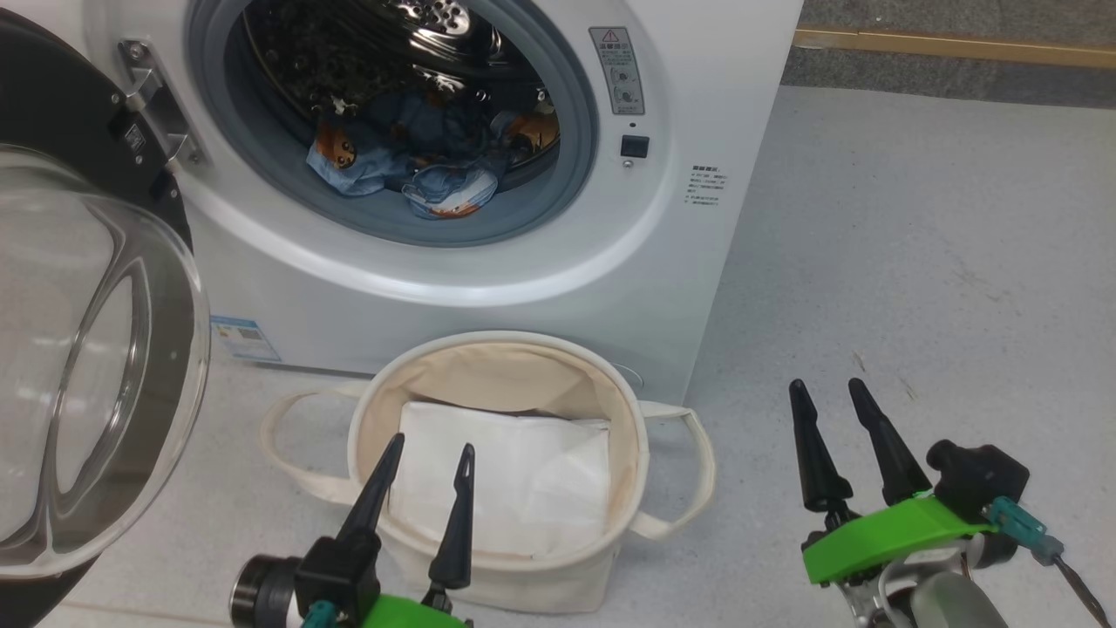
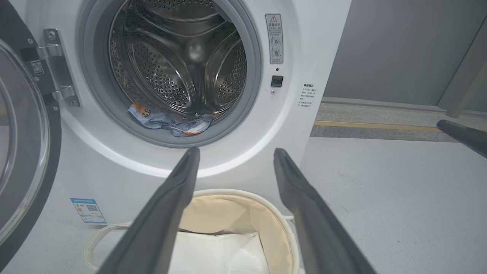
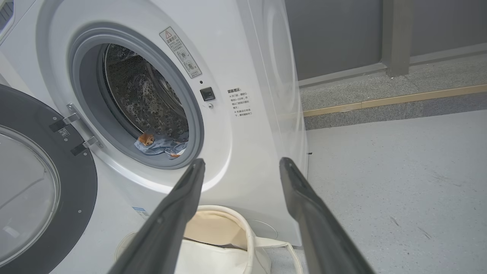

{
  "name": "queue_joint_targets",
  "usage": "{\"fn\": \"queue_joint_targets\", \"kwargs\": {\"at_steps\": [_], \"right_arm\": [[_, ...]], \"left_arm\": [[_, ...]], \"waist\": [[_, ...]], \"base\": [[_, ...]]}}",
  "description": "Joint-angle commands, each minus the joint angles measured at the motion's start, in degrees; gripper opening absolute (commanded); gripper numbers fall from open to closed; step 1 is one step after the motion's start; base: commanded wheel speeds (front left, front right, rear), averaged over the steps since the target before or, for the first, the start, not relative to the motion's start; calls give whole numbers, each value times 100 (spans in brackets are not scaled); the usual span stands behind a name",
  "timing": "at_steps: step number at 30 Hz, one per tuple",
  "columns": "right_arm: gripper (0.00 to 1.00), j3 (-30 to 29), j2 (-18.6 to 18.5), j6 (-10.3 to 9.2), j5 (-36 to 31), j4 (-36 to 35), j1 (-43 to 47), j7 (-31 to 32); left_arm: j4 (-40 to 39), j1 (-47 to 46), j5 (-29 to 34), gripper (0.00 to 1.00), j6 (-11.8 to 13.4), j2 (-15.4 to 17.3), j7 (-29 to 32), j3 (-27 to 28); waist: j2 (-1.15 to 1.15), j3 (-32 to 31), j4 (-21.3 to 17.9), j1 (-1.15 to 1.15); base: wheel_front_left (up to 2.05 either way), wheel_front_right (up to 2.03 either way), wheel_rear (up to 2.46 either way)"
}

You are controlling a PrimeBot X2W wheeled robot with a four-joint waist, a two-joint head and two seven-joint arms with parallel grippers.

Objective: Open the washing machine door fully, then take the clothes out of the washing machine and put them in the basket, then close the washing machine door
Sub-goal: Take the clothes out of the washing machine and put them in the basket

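The white washing machine (image 1: 488, 288) stands ahead with its door (image 1: 96, 366) swung wide open to the left, glass bowl facing me. Light blue clothes (image 1: 410, 166) with orange-brown figures lie at the front of the drum, also seen as clothes (image 2: 171, 121) and clothes (image 3: 159, 144). The round canvas basket (image 1: 366, 419) sits on the floor in front of the machine with a flat white folded sheet (image 1: 506, 480) inside. My left gripper (image 1: 433, 440) hangs open over the basket. Off to the right, above bare floor, my right gripper (image 1: 828, 385) is open too. Both are empty.
The open door (image 2: 23, 144) fills the space at the left. Grey floor (image 1: 915, 262) stretches to the right of the machine, ending at a brass strip (image 1: 950, 44) and a grey wall (image 3: 335, 34).
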Motion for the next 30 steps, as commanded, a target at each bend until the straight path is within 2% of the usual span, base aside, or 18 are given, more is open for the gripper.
{"fn": "queue_joint_targets", "kwargs": {"at_steps": [1, 19, 30], "right_arm": [[100, 117, 13, 6, 0, -176, -193, -70], [100, 287, 13, 6, -61, -214, -152, -70], [100, 294, 13, 6, -85, -447, -222, -70]], "left_arm": [[-214, -176, 13, 100, 47, -21, -70, 166], [-225, -185, 63, 100, 190, -21, -70, 116], [-150, -550, 264, 100, 377, -21, -70, -30]], "waist": [[0, -2, -2, 0], [0, 52, -33, 0], [0, 624, -13, 0]], "base": [[0, 0, 0], [0, 0, 0], [0, 0, 0]]}}
